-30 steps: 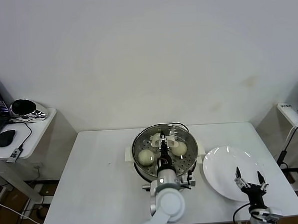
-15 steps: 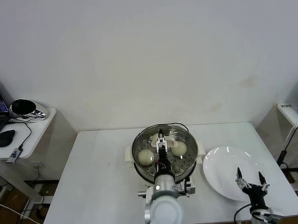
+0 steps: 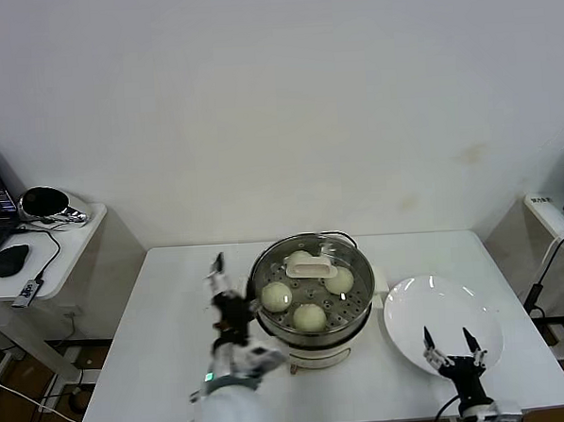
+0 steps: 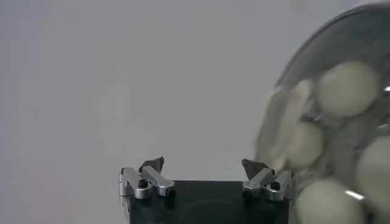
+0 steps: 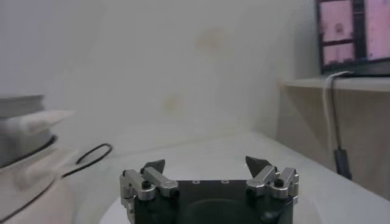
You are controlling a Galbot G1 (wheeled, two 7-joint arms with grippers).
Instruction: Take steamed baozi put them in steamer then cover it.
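A: Steamer (image 3: pixel 312 290) where?
B: Mid surface (image 3: pixel 166 349), toward far edge, on cream base. Cover (image 3: pixel 312 283) seated on top, cream handle at centre, far side.

A: Baozi?
B: Four steamed baozi (image 3: pixel 309 316) inside, seen thru the glass: one near-centre, one left, one right, one far, partly behind the handle. Blurred in left wrist view, same buns (image 4: pixel 341 88) under the lid.

A: Left gripper (image 3: pixel 219 280)?
B: Just left of the steamer, above the surface, apart from the pot. Fingers (image 4: pixel 152 164) spread wide, holding nothing. Same in wrist view (image 4: pixel 207 167): wide gap, bare surface beyond.

A: Right gripper (image 3: pixel 450 353)?
B: Near edge, right side, over the near rim of white plate (image 3: pixel 438 307). Fingers (image 5: pixel 153 165) wide apart too, empty. Wrist view (image 5: pixel 207 164): steamer base and black cord off to one side, blurry.

A: Plate?
B: Right of the steamer, just beside it, not touching as far as can be told.

A: Else?
B: Side table (image 3: pixel 62 246) far left w/ mouse (image 3: pixel 10 260), laptop corner, dark round object. Another small table at right edge w/ cable.
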